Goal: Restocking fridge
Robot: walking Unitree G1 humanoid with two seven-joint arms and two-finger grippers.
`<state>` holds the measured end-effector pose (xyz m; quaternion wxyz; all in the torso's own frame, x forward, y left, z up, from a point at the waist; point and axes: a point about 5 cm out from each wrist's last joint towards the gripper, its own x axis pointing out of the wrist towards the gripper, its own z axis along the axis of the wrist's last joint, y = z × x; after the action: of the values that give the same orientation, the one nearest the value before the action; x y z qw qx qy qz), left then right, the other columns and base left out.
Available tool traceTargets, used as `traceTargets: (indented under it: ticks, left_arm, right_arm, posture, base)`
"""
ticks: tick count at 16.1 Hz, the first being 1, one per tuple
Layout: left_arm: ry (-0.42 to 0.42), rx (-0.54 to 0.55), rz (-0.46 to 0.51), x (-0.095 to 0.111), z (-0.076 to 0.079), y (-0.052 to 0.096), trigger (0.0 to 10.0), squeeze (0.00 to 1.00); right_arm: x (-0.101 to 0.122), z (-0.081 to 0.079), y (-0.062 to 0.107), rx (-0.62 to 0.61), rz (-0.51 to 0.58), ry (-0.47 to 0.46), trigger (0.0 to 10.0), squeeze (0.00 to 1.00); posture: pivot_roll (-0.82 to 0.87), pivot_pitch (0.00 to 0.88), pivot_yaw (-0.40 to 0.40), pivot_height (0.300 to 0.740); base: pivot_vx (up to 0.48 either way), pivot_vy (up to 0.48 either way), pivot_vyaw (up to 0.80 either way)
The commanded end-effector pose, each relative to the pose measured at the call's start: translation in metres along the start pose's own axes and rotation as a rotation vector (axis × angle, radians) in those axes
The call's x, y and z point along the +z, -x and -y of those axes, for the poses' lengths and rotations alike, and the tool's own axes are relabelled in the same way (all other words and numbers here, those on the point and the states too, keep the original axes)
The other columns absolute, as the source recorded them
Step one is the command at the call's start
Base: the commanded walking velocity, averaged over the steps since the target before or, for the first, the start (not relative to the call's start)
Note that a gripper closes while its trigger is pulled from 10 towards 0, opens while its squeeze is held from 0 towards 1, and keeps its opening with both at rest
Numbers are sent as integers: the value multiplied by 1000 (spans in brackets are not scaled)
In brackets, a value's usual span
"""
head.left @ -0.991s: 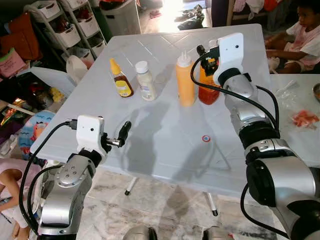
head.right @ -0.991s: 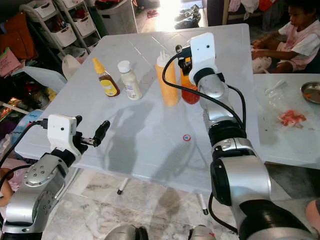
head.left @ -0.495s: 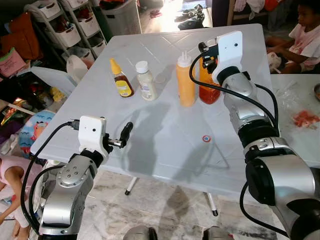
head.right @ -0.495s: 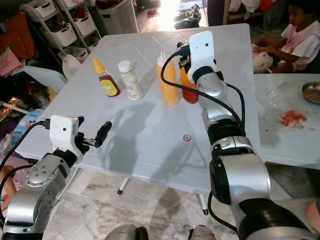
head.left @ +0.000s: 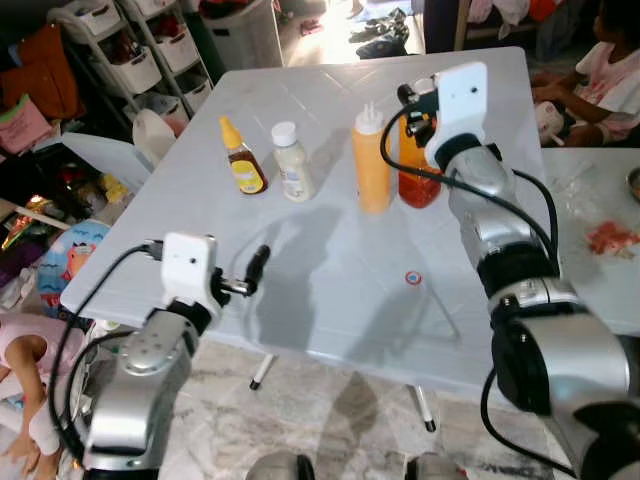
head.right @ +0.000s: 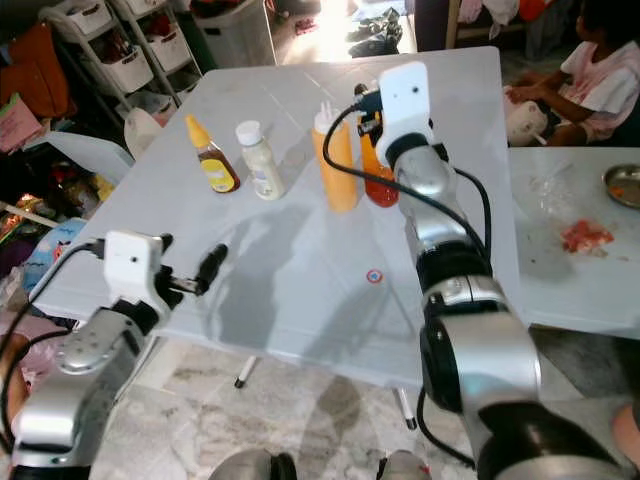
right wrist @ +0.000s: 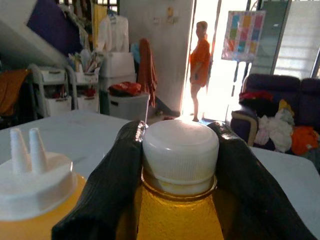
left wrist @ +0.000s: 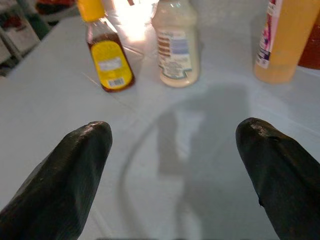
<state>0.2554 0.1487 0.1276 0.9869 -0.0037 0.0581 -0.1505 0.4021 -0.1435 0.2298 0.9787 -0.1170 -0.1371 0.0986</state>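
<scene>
The red sauce bottle stands on the white table beside the orange squeeze bottle, the right gripper clamped just under its white cap. It looks partly full, heavy and slick, so a neck hold seems wise. The left gripper hovers spread apart near the table's edge.

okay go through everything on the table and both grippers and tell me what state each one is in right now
Right gripper: shut on the red sauce bottle's white cap.
Red sauce bottle: upright, capped.
Orange squeeze bottle: upright, beside the red one.
Mayonnaise bottle: upright, capped.
Brown syrup bottle: upright, yellow cap on.
Left gripper: open, above the table's near edge.
</scene>
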Motion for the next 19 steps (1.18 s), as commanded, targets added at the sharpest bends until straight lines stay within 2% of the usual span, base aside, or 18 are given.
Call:
traceTargets:
  ticks: [1,2,4,5,6,7,8,13,16,19]
  left_arm:
    - [-5,18,-17,-4,-2,-2,10000,0]
    - [7,19,-18,-5,0,-4,10000,0]
    - [33,16,-22,-7,4,-9,10000,0]
    - [48,5,-30,-10,7,-11,10000,0]
    - [65,-8,-35,-12,9,-13,10000,0]
    - [77,-12,-38,-15,13,-17,10000,0]
    - [91,-5,-21,-15,16,-21,10000,0]
    - [96,48,10,-19,11,-32,10000,0]
    - [106,65,23,-20,9,-41,10000,0]
    - [111,57,43,-19,14,-48,10000,0]
  right_arm:
    - [1,-2,4,-6,15,-8,0,0]
    - [4,2,10,-20,43,-11,0,0]
    - [2,5,29,20,63,42,0,0]
    - [1,7,38,34,57,70,1686,0]
    - [1,9,44,33,45,43,4667,0]
    - [7,11,57,10,51,46,10000,0]
    - [10,13,67,-26,57,10,10000,0]
    - [-14,3,118,-163,-103,-82,10000,0]
    - [-9,-2,121,-198,-120,-85,10000,0]
    - [0,6,111,-254,-95,-49,10000,0]
  posture:
    - [61,28,172,740]
    - [57,24,170,740]
    - [22,13,168,740]
    - [-14,4,164,740]
    - [-20,2,164,740]
    - [-59,0,162,740]
    - [-71,0,161,740]
    - [-140,0,146,740]
    - [-174,0,151,740]
    - [-179,0,138,740]
  base:
    - [0,0,0]
    - [0,0,0]
    - [0,0,0]
    - [0,0,0]
    - [0,0,0]
    - [0,0,0]
    - [0,0,0]
    - [0,0,0]
    - [0,0,0]
    - [0,0,0]
